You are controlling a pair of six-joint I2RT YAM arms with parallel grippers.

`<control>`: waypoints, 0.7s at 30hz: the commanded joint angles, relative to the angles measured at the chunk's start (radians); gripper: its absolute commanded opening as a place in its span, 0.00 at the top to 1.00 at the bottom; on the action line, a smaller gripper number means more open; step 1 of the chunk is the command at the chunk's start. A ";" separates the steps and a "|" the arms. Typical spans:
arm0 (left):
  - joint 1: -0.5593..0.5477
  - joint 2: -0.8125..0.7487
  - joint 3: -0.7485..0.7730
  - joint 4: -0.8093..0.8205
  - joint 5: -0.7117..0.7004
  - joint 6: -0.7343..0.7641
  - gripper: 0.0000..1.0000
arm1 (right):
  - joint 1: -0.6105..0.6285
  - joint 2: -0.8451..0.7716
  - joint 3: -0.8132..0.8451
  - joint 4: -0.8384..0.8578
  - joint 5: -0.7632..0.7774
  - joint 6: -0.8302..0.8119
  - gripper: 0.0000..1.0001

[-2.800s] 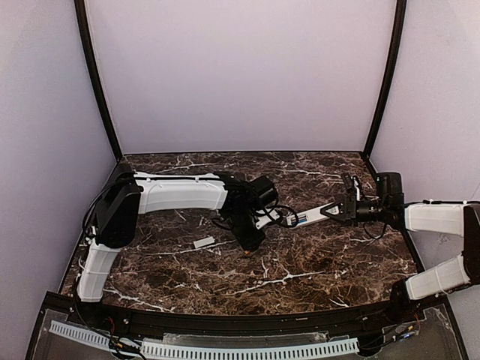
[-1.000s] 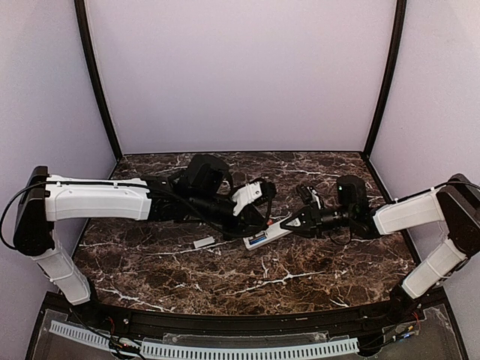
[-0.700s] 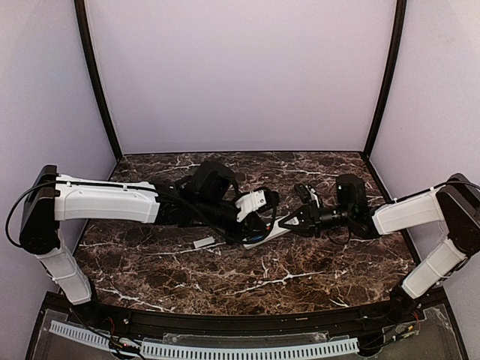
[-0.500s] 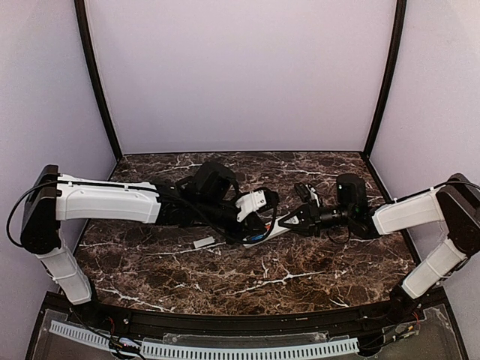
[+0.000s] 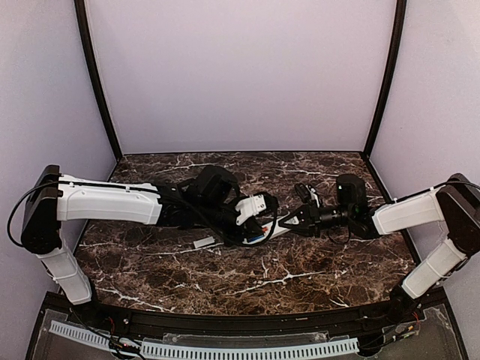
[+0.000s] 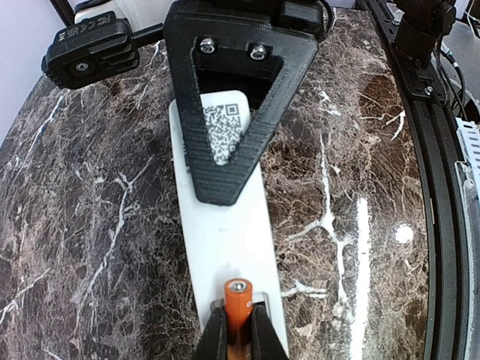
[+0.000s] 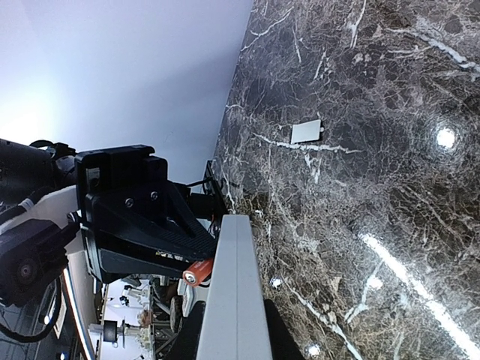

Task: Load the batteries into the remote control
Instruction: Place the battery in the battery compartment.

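L gripper (image 6: 238,336) pinches the orange battery (image 6: 238,300) tight, its end on the near end of the remote control (image 6: 225,240). R gripper (image 7: 232,330) is shut on the remote's other end, mid table (image 6: 360,150). White cover (image 7: 306,132) lies apart.

orange battery (image 6: 238,309): 1 end cut off (bottom edge) | remote control (image 6: 225,247): near end cropped

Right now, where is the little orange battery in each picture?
Left wrist: small orange cylindrical battery at bottom centre, pinched by the left gripper.
Right wrist: lower left.
Top external: hidden at the left gripper.
Shared landmark: slim white plastic remote control.
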 commanded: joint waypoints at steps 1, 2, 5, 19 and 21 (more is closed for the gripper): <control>-0.001 -0.020 -0.032 -0.064 -0.027 0.005 1.00 | 0.012 -0.026 0.006 0.045 -0.017 -0.002 1.00; -0.001 -0.022 -0.033 -0.069 -0.030 0.004 1.00 | 0.012 -0.026 0.006 0.043 -0.016 -0.001 1.00; -0.001 -0.024 -0.036 -0.078 -0.042 0.001 1.00 | 0.013 -0.030 0.007 0.045 -0.015 0.001 1.00; -0.001 -0.019 -0.043 -0.094 -0.082 -0.026 0.95 | 0.011 -0.039 0.003 0.069 -0.017 0.014 1.00; -0.001 -0.014 -0.040 -0.098 -0.091 -0.028 0.93 | 0.011 -0.037 0.003 0.071 -0.017 0.015 1.00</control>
